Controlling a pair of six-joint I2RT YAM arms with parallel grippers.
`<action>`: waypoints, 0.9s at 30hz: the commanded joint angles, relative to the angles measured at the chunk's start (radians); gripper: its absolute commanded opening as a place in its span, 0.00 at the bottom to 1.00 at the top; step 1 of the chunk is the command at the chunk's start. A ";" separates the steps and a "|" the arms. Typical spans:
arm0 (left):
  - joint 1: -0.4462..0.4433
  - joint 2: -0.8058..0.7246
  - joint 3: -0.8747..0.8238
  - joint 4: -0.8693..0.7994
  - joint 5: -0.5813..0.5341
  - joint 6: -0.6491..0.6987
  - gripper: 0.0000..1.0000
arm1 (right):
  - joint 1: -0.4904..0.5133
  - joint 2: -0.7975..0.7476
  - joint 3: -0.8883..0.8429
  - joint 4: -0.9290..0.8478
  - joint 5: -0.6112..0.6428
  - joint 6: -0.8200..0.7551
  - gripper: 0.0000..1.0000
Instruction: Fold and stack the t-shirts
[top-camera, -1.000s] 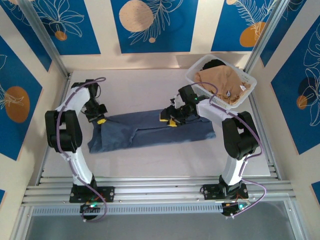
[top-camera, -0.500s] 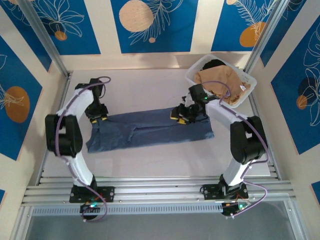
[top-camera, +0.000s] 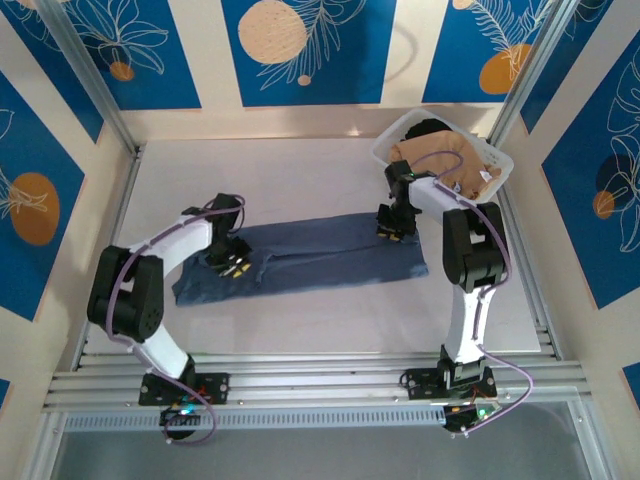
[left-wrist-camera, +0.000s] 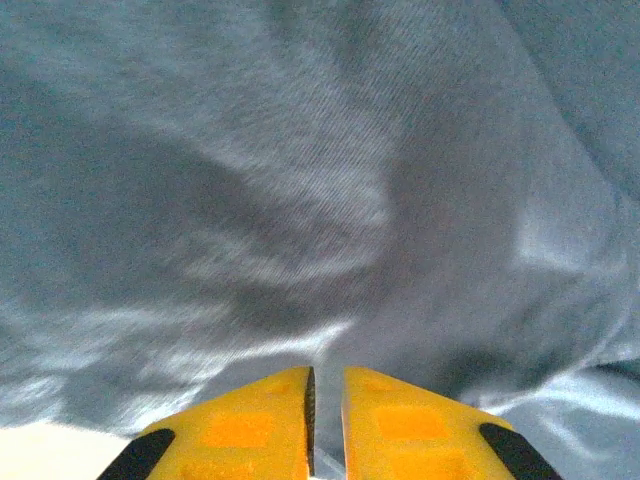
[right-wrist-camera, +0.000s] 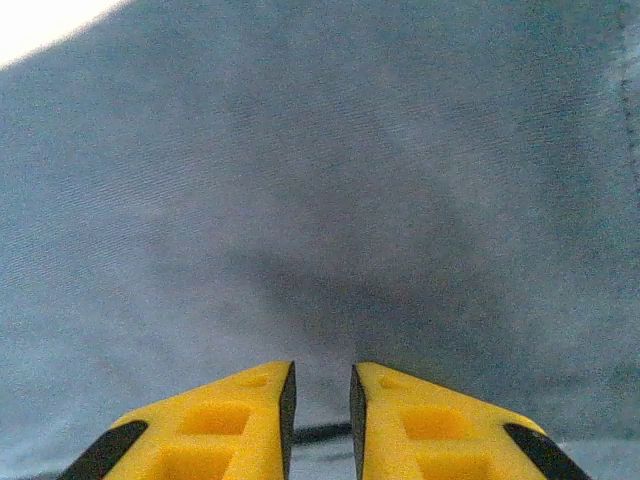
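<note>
The slate-blue t-shirt lies flat as a long folded strip across the middle of the table. My left gripper is down on its left part. In the left wrist view its yellow fingers leave only a thin slit at the gripper, with a ridge of the blue cloth in it. My right gripper presses on the shirt's far right edge. In the right wrist view that gripper has a clear narrow gap over the blue cloth. The tan t-shirt lies bunched in the basket.
The white lattice basket stands at the back right corner, close behind the right arm. Metal frame posts rise at both back corners, and a rail runs along the near edge by the arm bases.
My left gripper left the shirt's far left corner and came nearer and rightward onto the cloth. My right gripper moved right toward the basket side. Its jaws have narrowed, while the left jaws have opened slightly.
</note>
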 joint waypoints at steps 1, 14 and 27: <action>-0.005 0.069 0.002 0.072 0.058 -0.074 0.15 | 0.012 0.041 0.032 -0.108 0.111 0.005 0.24; 0.077 0.510 0.575 -0.085 0.022 0.187 0.16 | 0.072 -0.142 -0.291 -0.043 -0.073 0.179 0.22; -0.012 1.081 1.508 -0.050 0.263 0.096 0.16 | 0.445 -0.211 -0.439 0.114 -0.334 0.526 0.21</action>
